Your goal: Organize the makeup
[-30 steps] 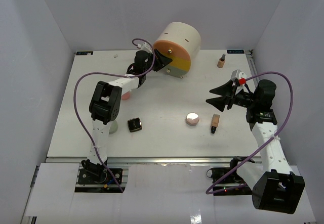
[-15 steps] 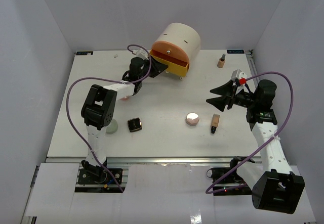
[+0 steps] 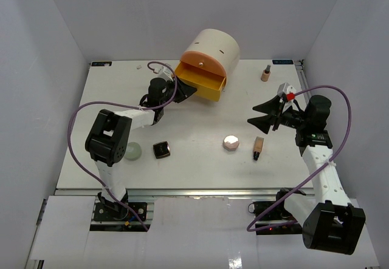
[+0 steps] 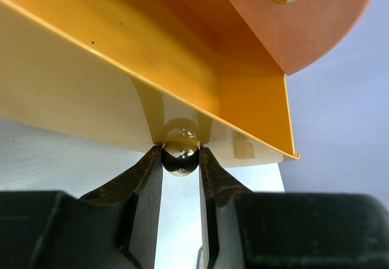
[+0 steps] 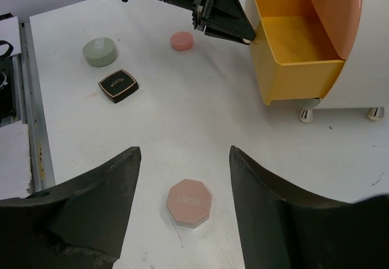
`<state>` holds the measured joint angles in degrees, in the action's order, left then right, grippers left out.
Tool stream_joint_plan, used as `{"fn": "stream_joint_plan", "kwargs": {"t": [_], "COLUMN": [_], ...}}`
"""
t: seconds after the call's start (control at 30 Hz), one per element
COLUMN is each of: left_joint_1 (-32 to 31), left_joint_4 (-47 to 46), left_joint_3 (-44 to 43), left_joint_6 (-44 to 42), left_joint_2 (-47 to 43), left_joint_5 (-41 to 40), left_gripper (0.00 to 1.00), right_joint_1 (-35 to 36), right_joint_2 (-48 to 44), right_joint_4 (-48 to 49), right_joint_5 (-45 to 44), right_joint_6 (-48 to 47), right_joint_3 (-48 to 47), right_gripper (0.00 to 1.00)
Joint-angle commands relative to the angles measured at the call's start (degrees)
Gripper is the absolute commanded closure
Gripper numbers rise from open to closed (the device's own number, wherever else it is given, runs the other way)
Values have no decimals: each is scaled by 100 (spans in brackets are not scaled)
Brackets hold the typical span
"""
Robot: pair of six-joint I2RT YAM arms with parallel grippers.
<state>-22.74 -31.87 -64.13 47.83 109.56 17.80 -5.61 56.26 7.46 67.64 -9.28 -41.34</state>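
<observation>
- The left gripper (image 4: 181, 160) is clamping its black fingers tight on the small shiny metal ball knob (image 4: 180, 158) of the yellow plastic drawer (image 3: 203, 82), which is sticking out of the big cream drum (image 3: 217, 45) at the back of the white table (image 3: 200, 172).
- The orange drawer front (image 5: 340, 8) is sitting right above that yellow one.
- The right gripper (image 3: 262, 116) is hanging over the right side of the table with its jaws spread wide apart, gripping nothing.
- The makeup is all lying around on the tabletop, none of it showing in the drawer.
- The pink faceted jar (image 3: 231, 143) is sitting mid-table, with a tan black-capped bottle (image 3: 259, 147) lying just to its right.
- A second tan bottle (image 3: 265, 73) is standing upright near the far right corner.
- The black square compact (image 3: 161, 150) and the pale green disc (image 3: 132, 151) are sitting near each other by the left arm's elbow.
- A small pink round disc (image 5: 182, 40) is lying further back, near the left arm.
</observation>
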Motion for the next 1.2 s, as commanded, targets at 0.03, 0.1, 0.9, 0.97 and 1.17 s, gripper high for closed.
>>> {"fn": "stream_joint_plan", "kwargs": {"t": [0.03, 0.1, 0.9, 0.97, 1.17], "left_joint_1": [-11, -11, 172, 173, 164], "left_joint_4": [131, 197, 2965, 3121, 3611], "left_joint_3": [81, 12, 1293, 1749, 2564], "left_joint_6": [-285, -300, -2898, -3142, -3529], "left_joint_2": [-595, -612, -4925, -5614, -6760], "left_joint_5": [127, 136, -351, -696, -1555], "left_gripper": [74, 62, 2, 2, 2], "right_joint_1": [-28, -28, 2943, 3146, 3873], "right_joint_2": [96, 99, 2131, 2347, 2641], "right_joint_4": [-8, -35, -2951, -3033, -3048], "right_joint_5": [-26, -72, -5365, -5669, -6686], "right_joint_6": [-111, -136, -1353, -1196, -431], "right_joint_3": [21, 16, -1259, -1364, -1391], "right_gripper": [25, 22, 10, 10, 10]}}
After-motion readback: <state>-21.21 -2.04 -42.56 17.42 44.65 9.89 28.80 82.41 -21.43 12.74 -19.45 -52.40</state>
